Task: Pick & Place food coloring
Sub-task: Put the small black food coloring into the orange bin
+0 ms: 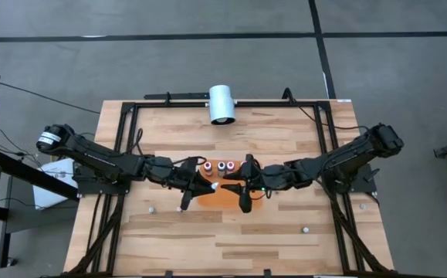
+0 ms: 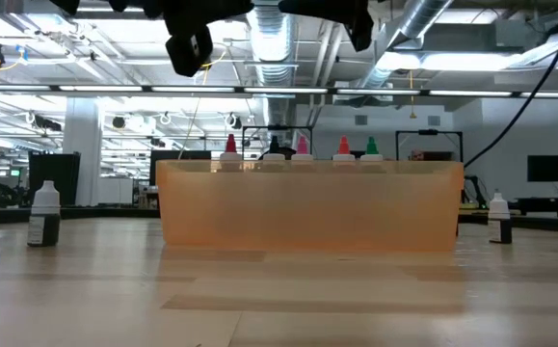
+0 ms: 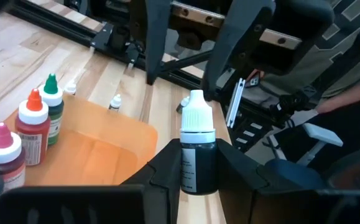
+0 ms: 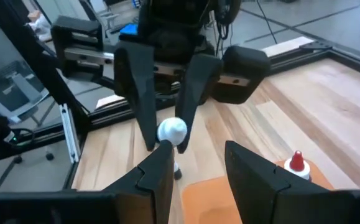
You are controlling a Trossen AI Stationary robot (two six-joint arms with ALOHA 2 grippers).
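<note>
A white-capped, dark-bodied food coloring bottle [image 3: 198, 149] is clamped upright in the left gripper [image 3: 199, 177], raised over the edge of the orange tray [image 3: 99, 152]. Green-, red- and pink-topped bottles [image 3: 33, 127] stand on that tray. The right gripper [image 4: 195, 165] hangs just opposite, fingers parted and holding nothing, above the wooden worktop [image 1: 285, 131].

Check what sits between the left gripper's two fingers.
A white-capped dark food coloring bottle, upright between the left gripper fingers, seen in the left wrist view.
</note>
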